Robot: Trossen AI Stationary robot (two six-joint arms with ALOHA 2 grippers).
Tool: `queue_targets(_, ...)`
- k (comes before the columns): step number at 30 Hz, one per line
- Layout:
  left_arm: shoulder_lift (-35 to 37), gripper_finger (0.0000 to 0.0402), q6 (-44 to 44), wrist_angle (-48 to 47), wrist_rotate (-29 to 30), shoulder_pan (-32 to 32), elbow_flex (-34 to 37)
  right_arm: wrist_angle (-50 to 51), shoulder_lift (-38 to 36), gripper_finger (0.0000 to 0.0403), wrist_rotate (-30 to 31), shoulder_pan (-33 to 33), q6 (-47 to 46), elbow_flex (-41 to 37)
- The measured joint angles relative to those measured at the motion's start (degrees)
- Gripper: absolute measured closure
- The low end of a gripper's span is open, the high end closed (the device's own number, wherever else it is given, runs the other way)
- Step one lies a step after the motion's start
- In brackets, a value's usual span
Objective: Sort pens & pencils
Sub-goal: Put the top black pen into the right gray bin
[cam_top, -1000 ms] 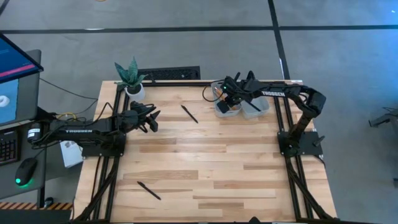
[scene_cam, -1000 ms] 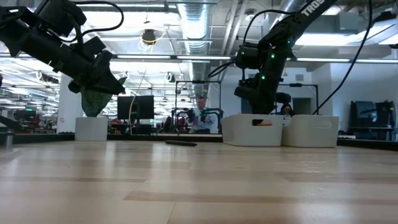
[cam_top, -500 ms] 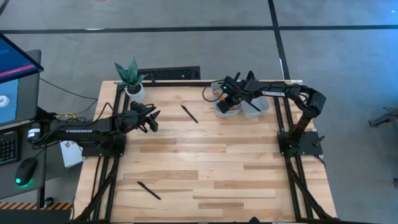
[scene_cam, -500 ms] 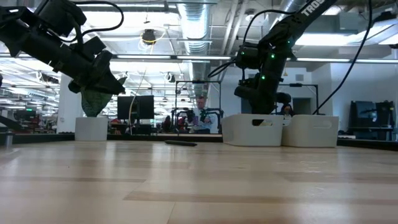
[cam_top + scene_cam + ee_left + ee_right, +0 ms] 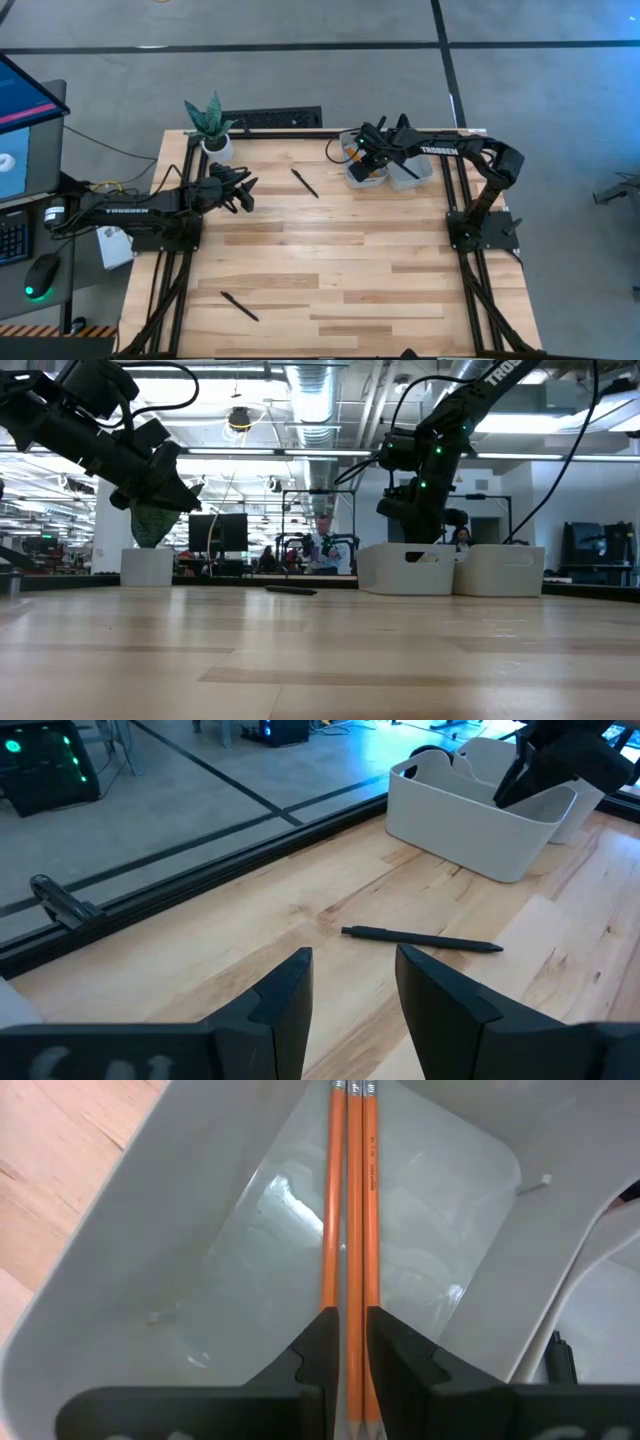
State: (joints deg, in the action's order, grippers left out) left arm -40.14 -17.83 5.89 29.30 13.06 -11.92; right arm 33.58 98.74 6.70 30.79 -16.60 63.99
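Observation:
Three orange pencils (image 5: 350, 1230) lie side by side on the floor of the left white bin (image 5: 360, 177). My right gripper (image 5: 352, 1315) hangs over them inside that bin, its fingers a narrow gap apart, with the middle pencil running below that gap. One black pen (image 5: 304, 183) lies flat on the table near the far edge; it also shows in the left wrist view (image 5: 420, 939). A second pen (image 5: 239, 306) lies near the front left corner. A dark slim thing (image 5: 560, 1358) sits in the neighbouring bin (image 5: 412, 172). My left gripper (image 5: 247, 190) waits open above the table's left side.
The two white bins (image 5: 405, 570) stand side by side at the far edge on the right. A potted plant (image 5: 212, 130) stands at the far left corner. Bare wood lies across the table's middle and near side. People and desks show in the room beyond.
In the low view an orange pencil end showed through the left bin's handle slot a second ago; it is gone from there now. Neither arm has visibly moved.

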Motion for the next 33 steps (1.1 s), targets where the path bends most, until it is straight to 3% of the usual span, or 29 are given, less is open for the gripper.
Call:
queue_targets(21, 0.0, 0.0266, 0.0, 0.0, 1.4, 0.0, 0.0, 0.6, -0.8, 0.0325, -0.6, 0.0, 0.0, 0.1)
queue_targets(33, 0.0, 0.0266, -0.7, 0.8, 1.4, 0.0, 0.0, 9.0, -1.4, 0.0325, -0.6, -0.5, 0.4, 10.0)
